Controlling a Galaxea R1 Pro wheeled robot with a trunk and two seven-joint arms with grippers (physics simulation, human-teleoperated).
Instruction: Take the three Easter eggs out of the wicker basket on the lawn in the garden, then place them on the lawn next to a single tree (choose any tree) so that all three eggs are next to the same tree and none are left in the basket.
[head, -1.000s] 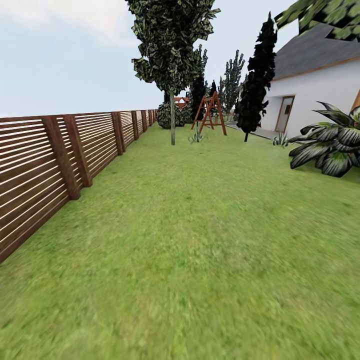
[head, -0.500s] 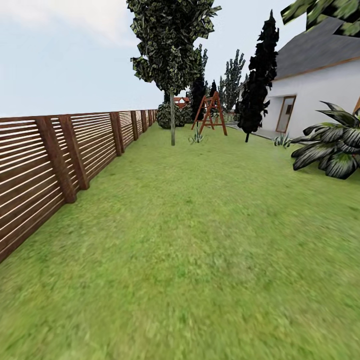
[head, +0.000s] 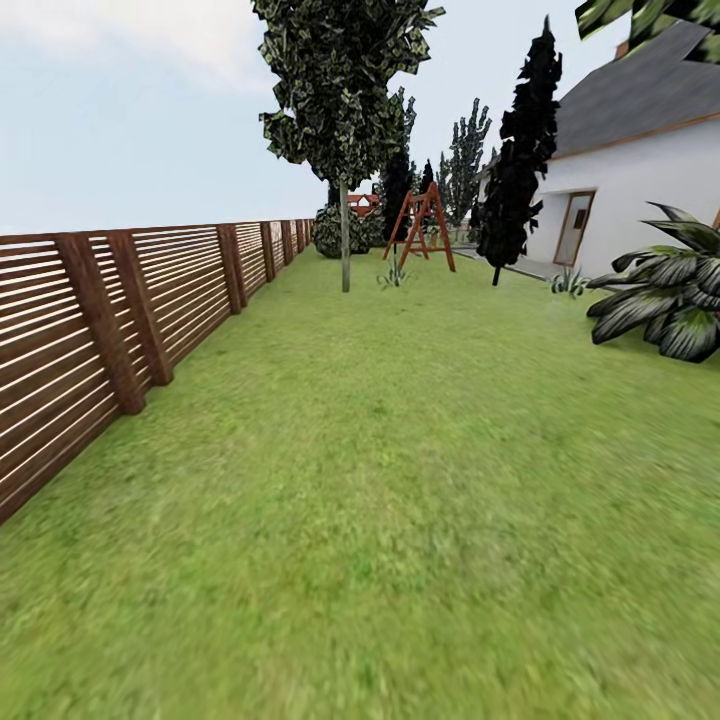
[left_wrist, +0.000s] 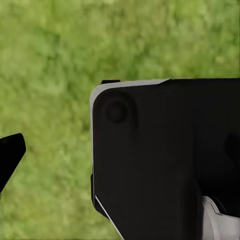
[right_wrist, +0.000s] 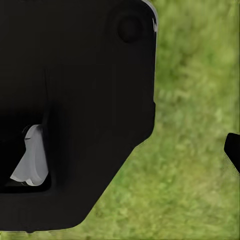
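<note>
The lawn (head: 400, 480) stretches ahead of me in the head view. A tree (head: 345, 235) with a thin pale trunk and a dark leafy crown stands far down it, near the fence. The Easter eggs and the wicker basket are out of view. In the left wrist view, one black fingertip (left_wrist: 10, 156) pokes in at the picture's edge over grass, beside a black part of my own body (left_wrist: 165, 160). The right wrist view has a black fingertip (right_wrist: 233, 150) at its edge too, over grass, with nothing held between the fingers.
A brown slatted fence (head: 110, 310) runs along the left. A red wooden swing frame (head: 420, 228) and a dark cypress (head: 515, 170) stand at the far end. The white house (head: 630, 190) and a spiky striped plant (head: 670, 295) are at the right.
The whole head view has shifted: the fence posts slide left and the striped plant slides right, so the camera has moved forward. Nothing in the garden itself has moved.
</note>
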